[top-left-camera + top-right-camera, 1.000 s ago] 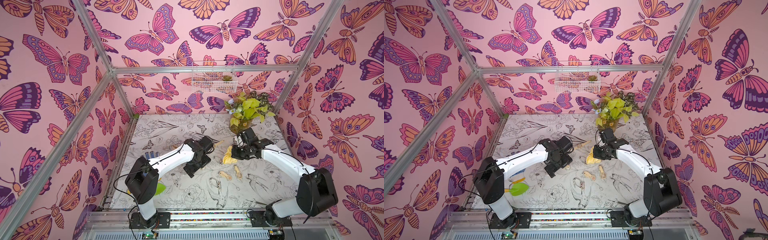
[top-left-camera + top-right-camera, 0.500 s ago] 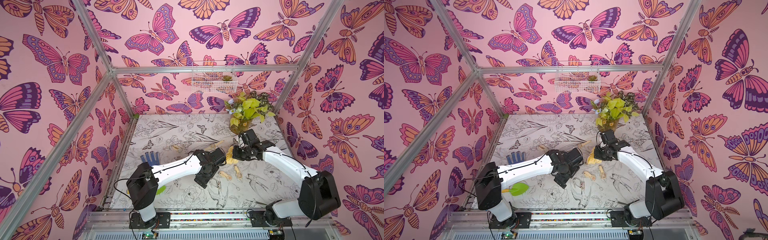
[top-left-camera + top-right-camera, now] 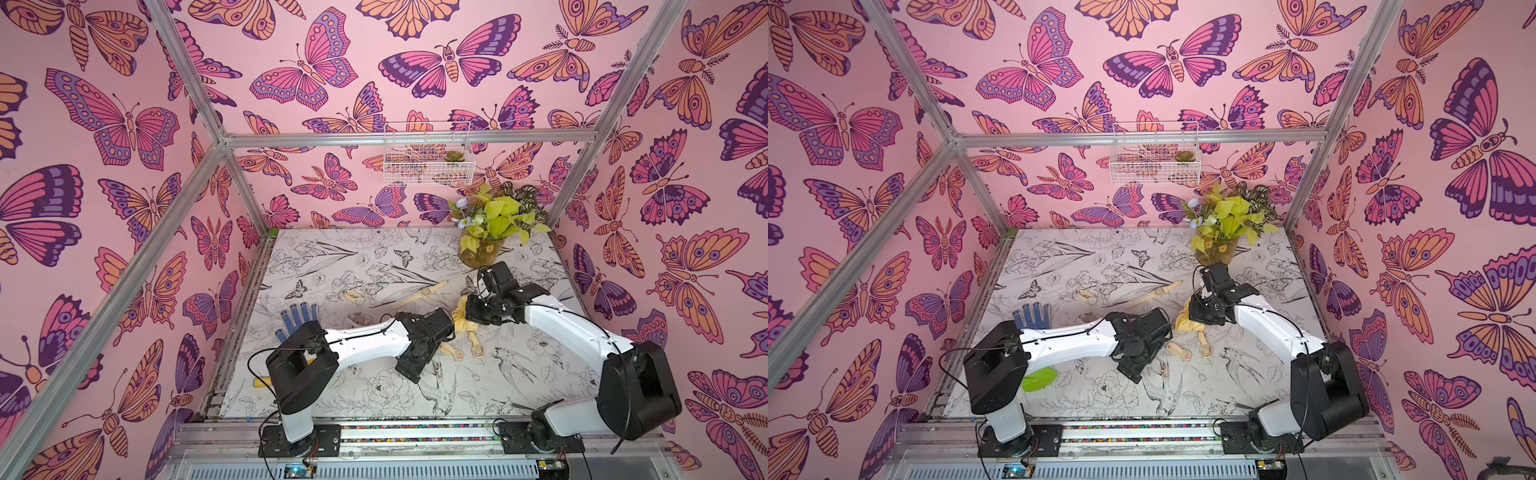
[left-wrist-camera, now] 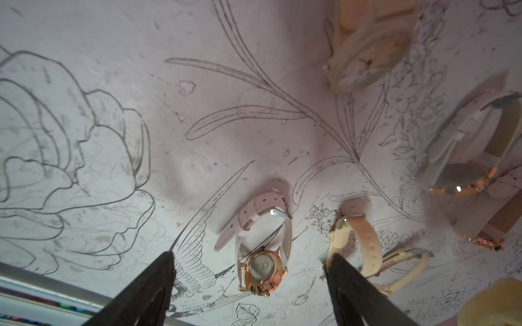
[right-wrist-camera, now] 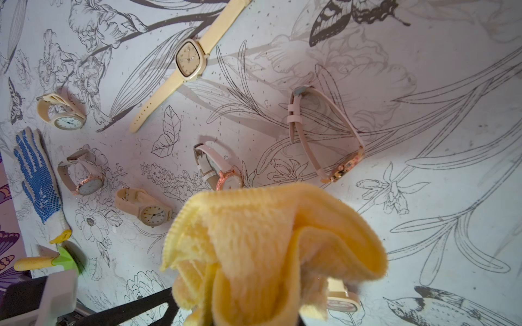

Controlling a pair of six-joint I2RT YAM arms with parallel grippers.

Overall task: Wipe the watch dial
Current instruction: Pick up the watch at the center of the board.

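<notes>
My left gripper (image 4: pixel 251 255) hangs open low over the table. A pink-strapped, rose-gold watch (image 4: pixel 262 268) lies between its black fingers (image 4: pixel 152 285), untouched. The watch's metal back faces the camera, so its dial is hidden. In both top views this gripper (image 3: pixel 411 368) points down near the table's middle. My right gripper (image 3: pixel 471 311) is shut on a bunched yellow cloth (image 5: pixel 271 248), which hides its fingers. It holds the cloth (image 3: pixel 1185 322) just right of the left wrist. Two cream watches (image 3: pixel 478 351) lie below the cloth.
Several more watches lie about, among them a square-dialled cream one (image 5: pixel 189 58) laid flat. A blue-dotted glove (image 3: pixel 297 318) and a green-and-yellow tool (image 3: pixel 1038 380) lie at the left. A vase of leaves (image 3: pixel 484 245) stands at the back right under a wire basket (image 3: pixel 428 160).
My left arm has swung right and back towards me from mid-table to over the watches, its jaws a little narrower. The right arm with the cloth has barely shifted.
</notes>
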